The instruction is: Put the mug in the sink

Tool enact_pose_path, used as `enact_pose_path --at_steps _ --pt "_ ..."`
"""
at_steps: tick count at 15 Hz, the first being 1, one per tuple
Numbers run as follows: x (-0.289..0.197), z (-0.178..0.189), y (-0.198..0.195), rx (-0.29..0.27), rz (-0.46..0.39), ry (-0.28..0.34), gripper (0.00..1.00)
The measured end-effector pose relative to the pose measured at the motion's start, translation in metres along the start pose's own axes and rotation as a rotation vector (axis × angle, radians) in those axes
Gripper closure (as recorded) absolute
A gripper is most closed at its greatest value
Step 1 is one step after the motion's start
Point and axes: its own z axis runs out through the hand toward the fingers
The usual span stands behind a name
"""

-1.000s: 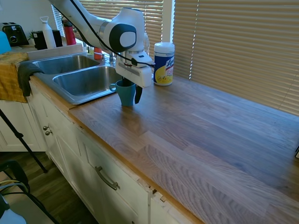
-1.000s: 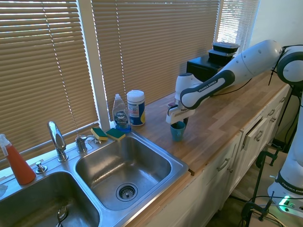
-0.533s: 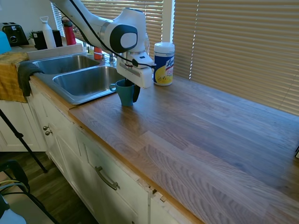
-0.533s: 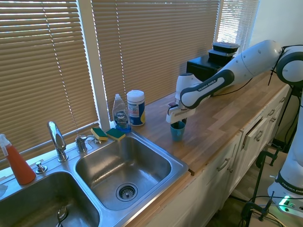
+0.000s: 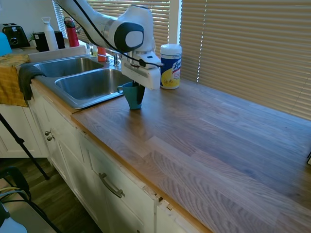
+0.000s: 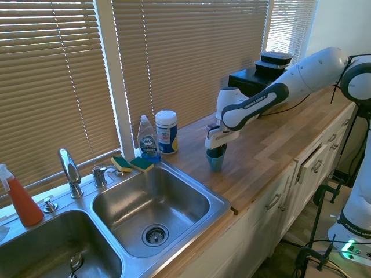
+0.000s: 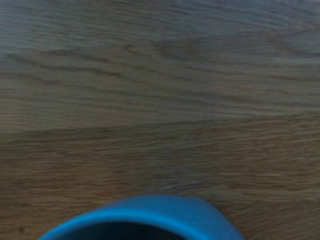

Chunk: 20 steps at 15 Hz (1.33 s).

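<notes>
The small teal-blue tapered mug [image 5: 132, 95] stands upright on the wooden plank worktop [image 5: 209, 141], just beside the stainless steel double-basin sink [image 6: 152, 205]. The white arm's gripper [image 5: 137, 96] reaches down over its rim, jaws closed on the mug's wall. A white-and-yellow wipes canister [image 5: 170, 66] stands near behind.

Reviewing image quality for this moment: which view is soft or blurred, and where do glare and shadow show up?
Wrist view: soft throughout, the mug rim a blurred blue arc over smeared wood grain. First exterior view: sharp, daylight sheen across the countertop, bright reflections in the sink, the gripper dark at the mug. Second exterior view: sharp, backlit blinds, glare on the sink rim.
</notes>
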Motion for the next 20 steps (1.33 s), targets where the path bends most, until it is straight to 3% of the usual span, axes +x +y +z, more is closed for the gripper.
enact_pose_path --at_steps 4,10,14,20 --pt "-0.023 -0.030 -0.013 0.050 -0.072 0.010 1.00" --pt "-0.125 -0.105 -0.072 0.159 -0.203 0.025 1.00" --pt "-0.147 -0.101 -0.108 0.162 -0.222 0.031 1.00" --pt "-0.188 -0.047 -0.214 0.190 -0.307 0.020 1.00"
